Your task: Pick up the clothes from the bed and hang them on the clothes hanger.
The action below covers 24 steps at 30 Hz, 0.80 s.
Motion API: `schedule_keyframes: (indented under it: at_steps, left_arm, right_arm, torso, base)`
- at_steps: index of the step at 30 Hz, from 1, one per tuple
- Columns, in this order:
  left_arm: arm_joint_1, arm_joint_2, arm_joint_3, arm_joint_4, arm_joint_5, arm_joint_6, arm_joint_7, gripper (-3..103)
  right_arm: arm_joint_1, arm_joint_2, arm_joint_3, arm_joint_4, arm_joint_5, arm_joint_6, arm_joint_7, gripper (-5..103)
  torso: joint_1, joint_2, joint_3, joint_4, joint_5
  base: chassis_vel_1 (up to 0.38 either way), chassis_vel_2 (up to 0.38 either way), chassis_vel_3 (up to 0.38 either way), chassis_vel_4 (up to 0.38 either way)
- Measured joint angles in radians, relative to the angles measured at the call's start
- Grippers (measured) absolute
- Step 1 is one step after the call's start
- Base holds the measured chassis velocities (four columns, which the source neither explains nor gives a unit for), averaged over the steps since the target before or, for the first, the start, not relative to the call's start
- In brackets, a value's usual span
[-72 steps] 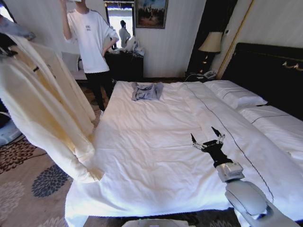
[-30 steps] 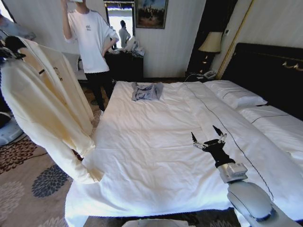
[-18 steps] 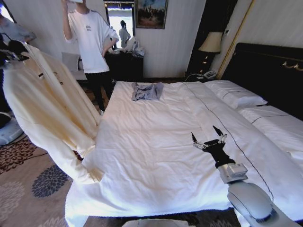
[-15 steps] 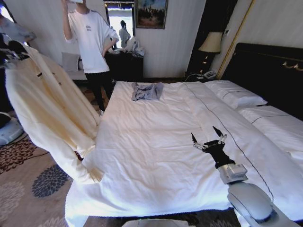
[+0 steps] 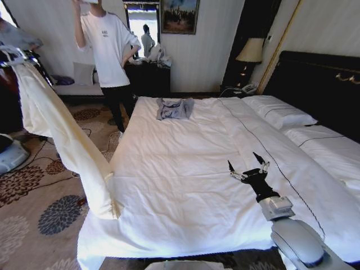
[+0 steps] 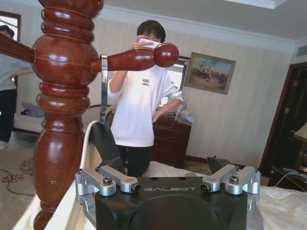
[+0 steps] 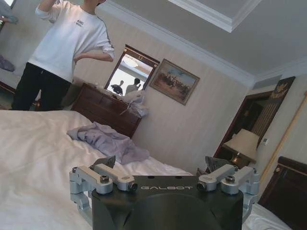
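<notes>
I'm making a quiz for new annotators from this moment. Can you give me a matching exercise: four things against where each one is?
Things:
1. cream shirt
2. grey-blue garment
3. right gripper
4. lamp

Places:
a. over the bed, open
b. beside the headboard
c. draped from the upper left down to the bed's corner
d. lying at the bed's far end

Pairs: 1-c, 2-d, 3-a, 4-b

grey-blue garment (image 5: 174, 108) | lamp (image 5: 250, 52) | red wooden post (image 6: 60, 110) | patterned carpet (image 5: 39, 214)
</notes>
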Motion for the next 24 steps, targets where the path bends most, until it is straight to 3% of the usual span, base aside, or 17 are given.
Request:
schedule_keyframes:
  at_steps: [4, 8, 12, 13, 16, 18, 20, 21, 24]
  left_arm:
    - [0.007, -0.022, -0.027, -0.020, 0.002, -0.005, 0.009, 100]
    - [0.011, -0.053, -0.047, -0.076, 0.033, -0.058, 0.042, 100]
    - [0.057, -0.132, -0.030, -0.186, 0.211, -0.209, 0.107, 100]
    - [0.057, -0.132, -0.030, -0.186, 0.211, -0.209, 0.107, 100]
    - [0.148, -0.224, -0.019, -0.280, 0.337, -0.294, 0.132, 100]
    - [0.179, -0.250, -0.023, -0.306, 0.366, -0.307, 0.132, 100]
    - [0.293, -0.323, -0.049, -0.383, 0.487, -0.352, 0.141, 100]
    - [0.293, -0.323, -0.049, -0.383, 0.487, -0.352, 0.141, 100]
    - [0.501, -0.426, -0.119, -0.478, 0.656, -0.417, 0.179, 100]
  right_arm:
    - [-0.024, 0.013, 0.024, 0.008, -0.009, 0.003, -0.001, 100]
    - [-0.032, 0.025, 0.028, 0.007, -0.017, 0.013, -0.003, 100]
    - [-0.059, 0.061, 0.053, 0.033, 0.036, 0.031, -0.006, 100]
    - [-0.059, 0.061, 0.053, 0.033, 0.036, 0.031, -0.006, 100]
    - [-0.082, 0.093, 0.076, 0.087, 0.163, 0.035, -0.007, 100]
    - [-0.084, 0.097, 0.081, 0.097, 0.185, 0.035, -0.007, 100]
    - [-0.087, 0.103, 0.092, 0.124, 0.232, 0.034, -0.007, 100]
    - [-0.087, 0.103, 0.092, 0.124, 0.232, 0.034, -0.007, 100]
    - [-0.094, 0.117, 0.093, 0.137, 0.266, 0.024, -0.009, 100]
  torso:
    - [0.000, 0.000, 0.000, -0.0003, -0.0001]
    - [0.000, 0.000, 0.000, 0.0000, 0.0002]
    - [0.000, 0.000, 0.000, -0.0004, 0.0006]
    - [0.000, 0.000, 0.000, -0.0004, 0.0006]
    - [0.000, 0.000, 0.000, -0.0008, -0.0001]
    - [0.000, 0.000, 0.000, -0.0006, -0.0001]
    - [0.000, 0.000, 0.000, -0.0002, 0.0001]
    - [0.000, 0.000, 0.000, -0.0002, 0.0001]
    - [0.000, 0.000, 0.000, -0.0005, 0.0000]
  base:
    - [0.000, 0.000, 0.000, 0.000]
    - [0.000, 0.000, 0.000, 0.000]
    - [0.000, 0.000, 0.000, 0.000]
    - [0.000, 0.000, 0.000, 0.000]
    - [0.000, 0.000, 0.000, 0.000]
    - [0.000, 0.000, 0.000, 0.000]
    - [0.000, 0.000, 0.000, 0.000]
    - [0.000, 0.000, 0.000, 0.000]
    - [0.000, 0.000, 0.000, 0.000]
